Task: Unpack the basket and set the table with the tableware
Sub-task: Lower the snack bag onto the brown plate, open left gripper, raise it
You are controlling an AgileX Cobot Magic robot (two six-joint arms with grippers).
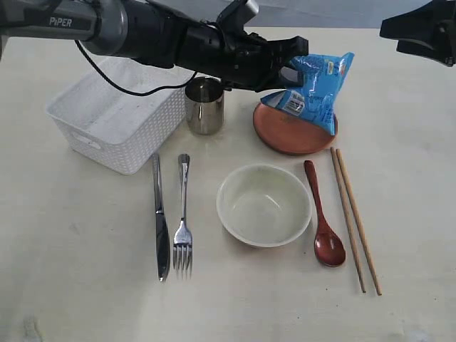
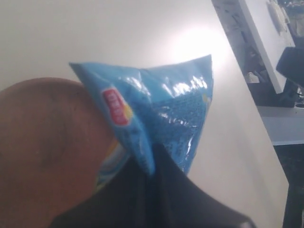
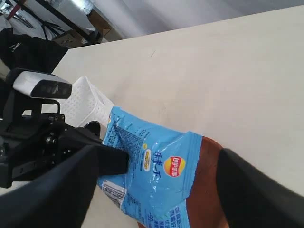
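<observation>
My left gripper (image 1: 292, 63) (image 2: 154, 159) is shut on a corner of the blue snack packet (image 1: 313, 89) (image 2: 166, 104) (image 3: 152, 161), which hangs over the reddish-brown plate (image 1: 285, 139) (image 2: 42, 152) (image 3: 206, 185). The white basket (image 1: 135, 146) (image 3: 88, 102) stands at the left with nothing in it. On the table (image 1: 71, 271) lie the steel cup (image 1: 205, 105), knife (image 1: 160, 221), fork (image 1: 183, 228), cream bowl (image 1: 263, 204), dark red spoon (image 1: 324, 221) and chopsticks (image 1: 354, 221). My right gripper (image 1: 402, 32) (image 3: 156, 190) hovers open, high at the far right.
The left arm (image 1: 142, 32) stretches across above the basket and the cup. The table's far edge runs well behind the plate.
</observation>
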